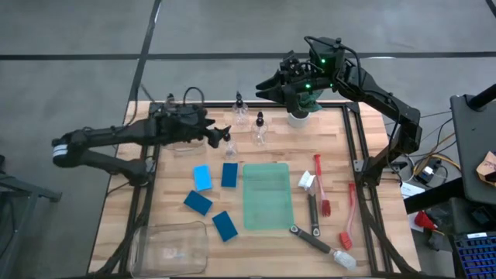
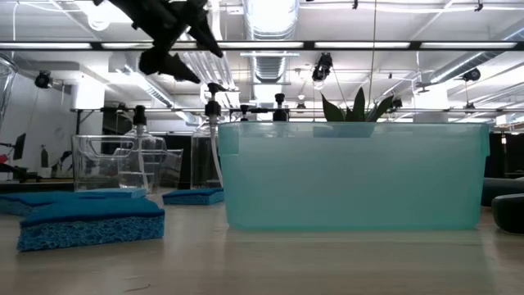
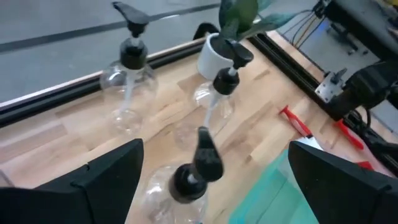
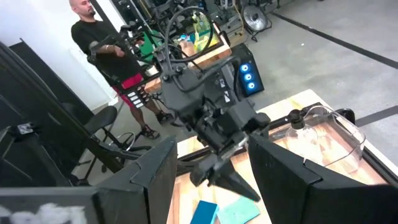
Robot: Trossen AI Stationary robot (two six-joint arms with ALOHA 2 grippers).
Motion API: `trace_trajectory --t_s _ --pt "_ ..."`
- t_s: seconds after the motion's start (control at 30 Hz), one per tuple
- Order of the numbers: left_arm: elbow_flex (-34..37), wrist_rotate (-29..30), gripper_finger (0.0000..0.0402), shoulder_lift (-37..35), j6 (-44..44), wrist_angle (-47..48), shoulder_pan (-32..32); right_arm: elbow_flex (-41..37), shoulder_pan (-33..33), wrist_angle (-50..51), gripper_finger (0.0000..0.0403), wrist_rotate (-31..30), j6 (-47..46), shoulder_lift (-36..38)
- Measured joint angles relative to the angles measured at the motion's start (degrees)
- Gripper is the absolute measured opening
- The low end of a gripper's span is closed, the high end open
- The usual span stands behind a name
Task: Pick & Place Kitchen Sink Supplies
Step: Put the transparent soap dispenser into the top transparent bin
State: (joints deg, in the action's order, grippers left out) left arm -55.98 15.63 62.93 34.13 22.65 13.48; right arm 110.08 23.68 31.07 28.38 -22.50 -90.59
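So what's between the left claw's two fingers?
A clear bottle with a black pump top sits in the gap of the open left claw, seen in the left wrist view.

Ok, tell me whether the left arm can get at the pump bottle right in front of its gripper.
Probably yes: the left gripper is open, and the nearest bottle stands between its fingers with nothing blocking. The other bottles stand apart, farther off.

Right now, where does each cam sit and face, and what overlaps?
High: overhead, straight down; both arms, left gripper at bottles.
Low: tabletop level, past teal bin; one gripper up top.
Left wrist: between its open fingers, over a pump bottle.
Right wrist: faces left arm; own fingers frame it.
Shared: potted plant in high, low, left wrist.
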Motion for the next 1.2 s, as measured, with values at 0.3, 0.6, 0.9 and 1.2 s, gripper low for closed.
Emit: trace_trajectory --t_s 0.3,0.6,0.9,1.2 --pt "-2.9 1.1 0.039 7.1 -1.1 1.9 -0.4 0.0 0.0 -0.1 0.0194 0.0 0.0 0.0" --pt "-2.9 1.9 0.0371 11.0 1.5 2.9 -0.4 0.0 0.0 -0.1 0.0194 -1.3 0.0 0.0" --pt "-2.9 2.4 0.0258 11.1 2.8 3.0 -0.3 0.0 0.0 -0.1 0.0194 -1.5 0.0 0.1" --pt "-2.9 2.6 0.0154 11.1 2.8 2.9 -0.2 0.0 0.0 -0.1 0.0194 -1.5 -0.3 0.1"
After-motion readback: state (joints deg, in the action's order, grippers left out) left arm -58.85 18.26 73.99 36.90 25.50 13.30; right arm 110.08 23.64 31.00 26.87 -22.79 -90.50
